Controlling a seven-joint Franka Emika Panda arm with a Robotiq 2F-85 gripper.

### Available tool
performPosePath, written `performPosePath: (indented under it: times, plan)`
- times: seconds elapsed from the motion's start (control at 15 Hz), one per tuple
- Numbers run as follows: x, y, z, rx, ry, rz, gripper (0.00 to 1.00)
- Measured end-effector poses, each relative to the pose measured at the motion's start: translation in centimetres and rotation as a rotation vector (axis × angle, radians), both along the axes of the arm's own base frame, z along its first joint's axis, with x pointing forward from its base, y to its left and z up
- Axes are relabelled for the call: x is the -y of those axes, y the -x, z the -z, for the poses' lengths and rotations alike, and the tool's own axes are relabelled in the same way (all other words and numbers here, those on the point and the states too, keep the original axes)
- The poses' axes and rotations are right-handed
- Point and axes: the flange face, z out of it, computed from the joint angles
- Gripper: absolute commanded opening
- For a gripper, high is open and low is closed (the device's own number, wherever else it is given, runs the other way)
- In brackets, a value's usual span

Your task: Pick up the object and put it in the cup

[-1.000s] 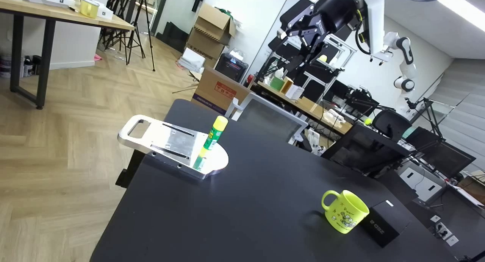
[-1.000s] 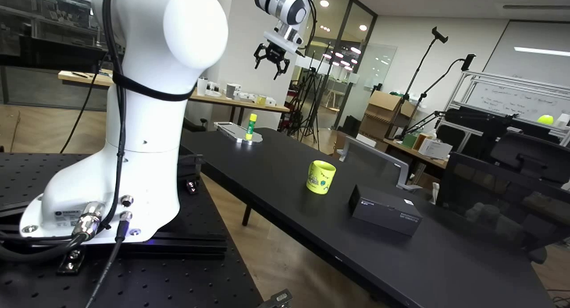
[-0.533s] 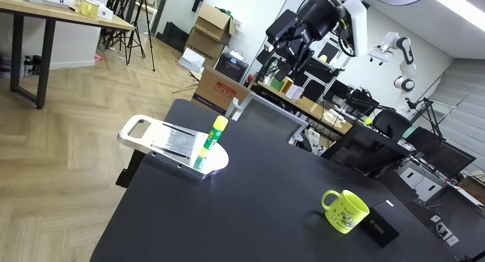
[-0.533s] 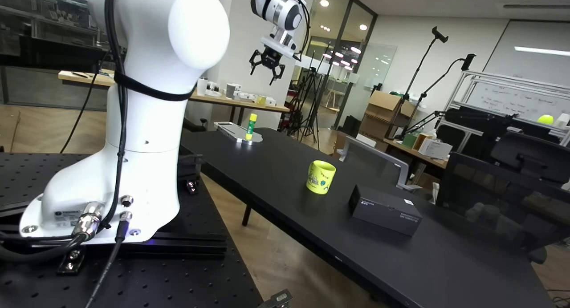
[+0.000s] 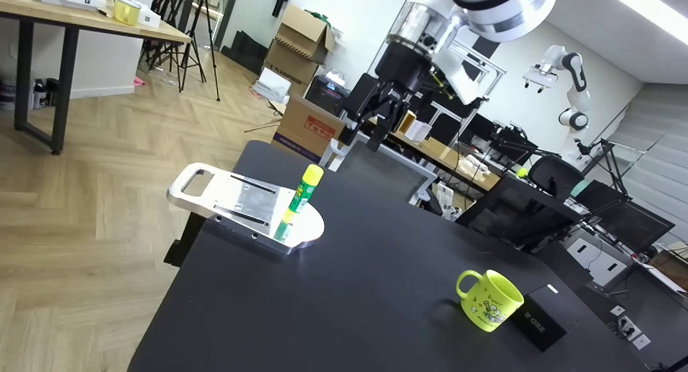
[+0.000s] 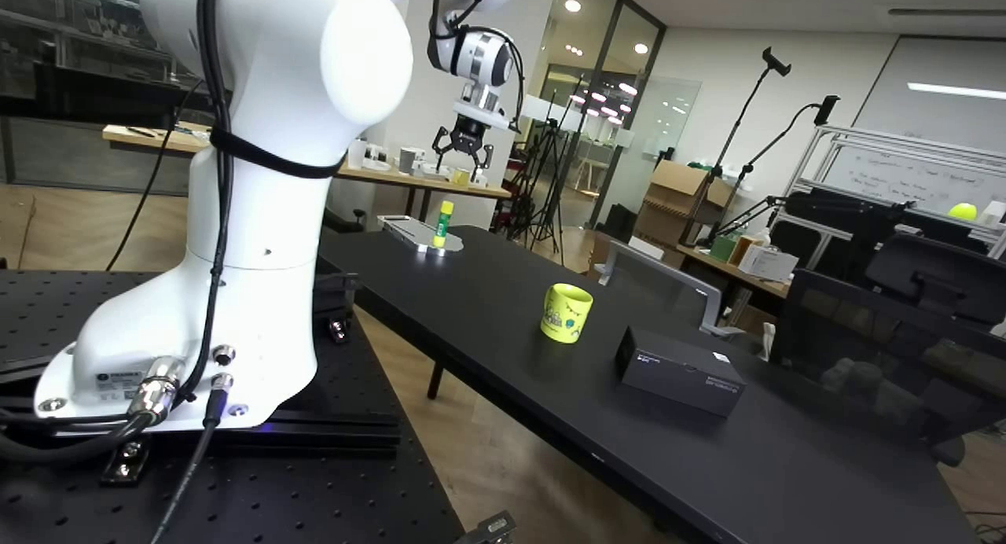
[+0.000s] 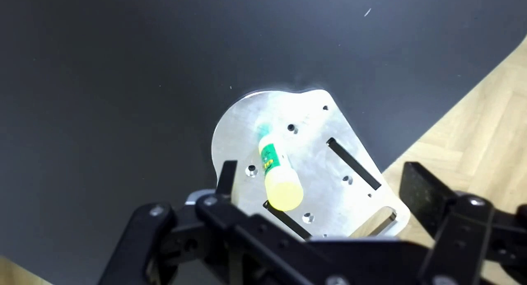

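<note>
The end effector [image 7: 323, 176] has come lower, spread wide and holding nothing; the glue stick [image 7: 278, 169] looks light, hard and smooth; best pinch its middle.

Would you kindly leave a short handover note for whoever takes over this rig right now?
Gripper: open, holding nothing, higher than the glue stick and apart from it.
Things: the glue stick stands upright on the metal plate; the mug stands upright on the black table, near the black box but not touching it.
Done: nothing picked up or placed yet.
Left: lower around the glue stick, close, lift, then put it in the mug.
</note>
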Motion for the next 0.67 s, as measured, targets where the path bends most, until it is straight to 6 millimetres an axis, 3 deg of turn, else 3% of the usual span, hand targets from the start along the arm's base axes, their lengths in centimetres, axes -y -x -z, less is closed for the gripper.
performPosePath:
  times: [0.67]
  plan:
    - [-3.1,-2.4,6.2,0.009,0.005,0.004,1.0]
